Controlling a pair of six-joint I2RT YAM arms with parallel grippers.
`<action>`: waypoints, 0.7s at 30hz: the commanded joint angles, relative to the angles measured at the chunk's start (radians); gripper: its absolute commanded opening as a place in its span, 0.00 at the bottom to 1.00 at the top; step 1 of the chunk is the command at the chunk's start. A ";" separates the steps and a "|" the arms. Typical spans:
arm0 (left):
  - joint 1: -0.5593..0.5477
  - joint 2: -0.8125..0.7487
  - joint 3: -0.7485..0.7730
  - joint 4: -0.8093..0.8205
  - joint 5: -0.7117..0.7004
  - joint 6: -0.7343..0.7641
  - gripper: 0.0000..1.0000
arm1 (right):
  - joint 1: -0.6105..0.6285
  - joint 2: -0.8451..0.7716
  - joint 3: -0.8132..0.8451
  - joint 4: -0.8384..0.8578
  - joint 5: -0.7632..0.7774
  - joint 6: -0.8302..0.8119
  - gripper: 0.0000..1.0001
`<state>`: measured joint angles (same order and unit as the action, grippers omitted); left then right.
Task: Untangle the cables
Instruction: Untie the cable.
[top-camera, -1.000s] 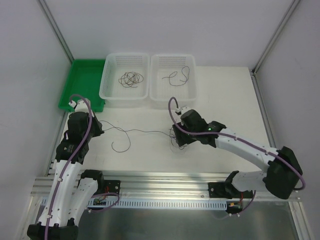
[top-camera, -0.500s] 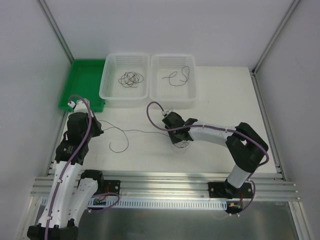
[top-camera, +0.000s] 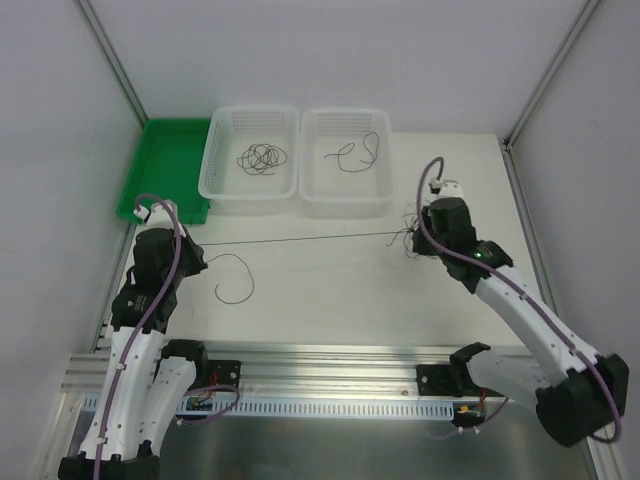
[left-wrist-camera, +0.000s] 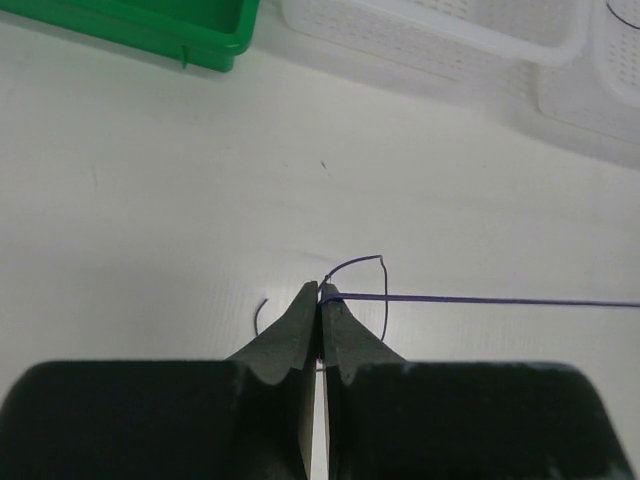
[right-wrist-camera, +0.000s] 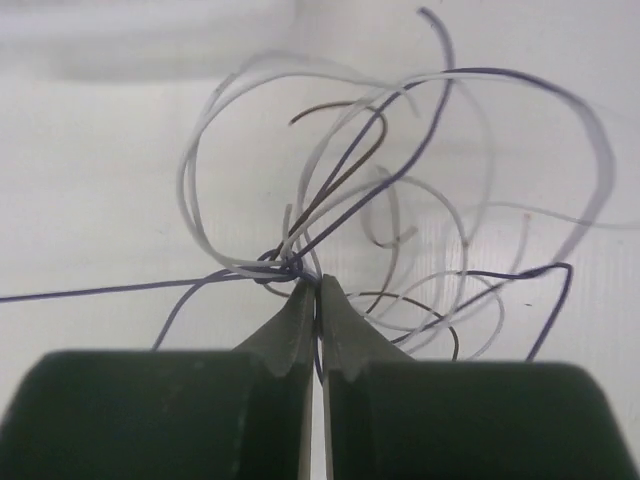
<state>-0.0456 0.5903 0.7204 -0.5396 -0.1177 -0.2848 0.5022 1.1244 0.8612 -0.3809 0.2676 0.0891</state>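
here everything turns on one line: the taut strand (top-camera: 300, 240) runs straight from one set of fingers to the other, its long axis lying across the table (top-camera: 330, 300) between the two pinches. the left gripper (left-wrist-camera: 320, 292) is clenched on one end of it, jaws pressed flat together, and the strand leaves sideways right at the tips. a short loose tail (left-wrist-camera: 352, 264) curls just ahead of those tips and lies slack on the surface. the right gripper (right-wrist-camera: 316, 285) is clamped too, and what it grasps is the tangle (right-wrist-camera: 283, 265) itself. the knot touches its fingertips and one dark wire drops between the jaws. whitish and dark loops fan out ahead of the fingers and to one side, while the taut strand leaves the knot on the other side. so the knot sits at the right fingers, well apart from the left ones, and the right arm is plainly nearer to it. my reading is that the strand is being drawn out of the knot along that axis; with no slack in it, more pull may either slip the wire free or tighten the knot. beyond both sets of fingers stand a green tray (top-camera: 165, 175) with no cable visible in it, a left basket (top-camera: 250, 110) holding a coil (top-camera: 262, 158) of dark wire, and a right basket (top-camera: 345, 112) holding a single wire (top-camera: 360, 152), curved.
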 joint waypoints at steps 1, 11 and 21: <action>0.039 -0.015 0.011 0.021 -0.143 -0.002 0.00 | -0.141 -0.179 0.018 -0.197 0.085 -0.058 0.01; 0.076 -0.020 0.011 0.018 -0.152 -0.014 0.00 | -0.295 -0.328 0.130 -0.291 -0.175 -0.081 0.01; 0.078 0.023 0.010 0.020 -0.050 0.005 0.00 | -0.239 -0.219 0.030 -0.306 -0.603 -0.180 0.01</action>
<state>0.0078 0.5869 0.7204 -0.5217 -0.1074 -0.3119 0.2501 0.8898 0.9138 -0.6514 -0.2562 -0.0143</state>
